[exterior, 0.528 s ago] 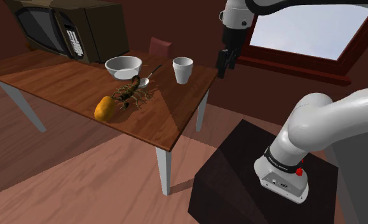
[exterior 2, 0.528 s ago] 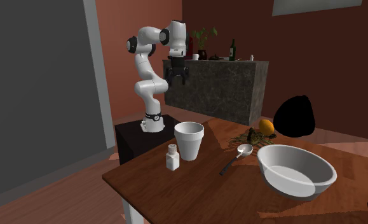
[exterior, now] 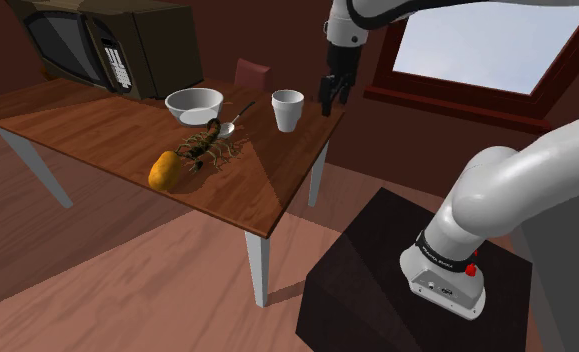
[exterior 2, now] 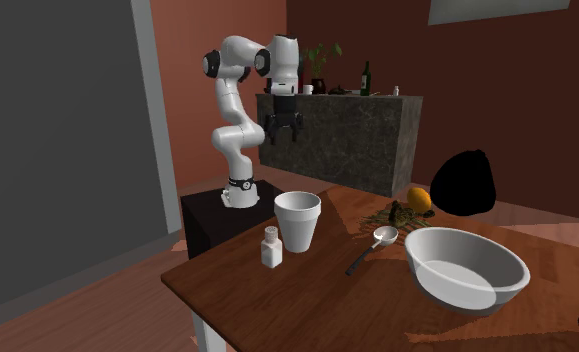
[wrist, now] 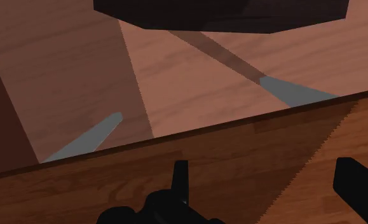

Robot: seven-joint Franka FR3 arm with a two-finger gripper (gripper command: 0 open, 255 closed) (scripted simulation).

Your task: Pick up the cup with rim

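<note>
The wooden table (exterior: 87, 120) carries everything, and the cup (exterior: 288, 110) stands upright near its corner on the stand's side. A dark microwave (exterior: 107, 45) sits at the far end of the table, well apart from the cup. A white bowl (exterior: 194, 103) lies near the cup, to the shoulder view's left of it. In front of the bowl, nearer the shoulder camera, are a yellow-orange fruit (exterior: 164, 171) and a brown scorpion-like figure (exterior: 208, 144). A spoon (exterior: 229, 124) lies between the bowl and the cup. A small white bottle (exterior 2: 271, 247) stands just beside the cup, on the second exterior view's left.

The cup is plain white, tapering to a narrower base, with a thicker band round its open mouth.

The gripper (exterior: 332, 96) hangs raised and apart from the cup, to the shoulder view's right of it, over the table's edge. The wrist view shows that edge below the fingers (wrist: 180, 178), which stand wide apart with nothing between them.
</note>
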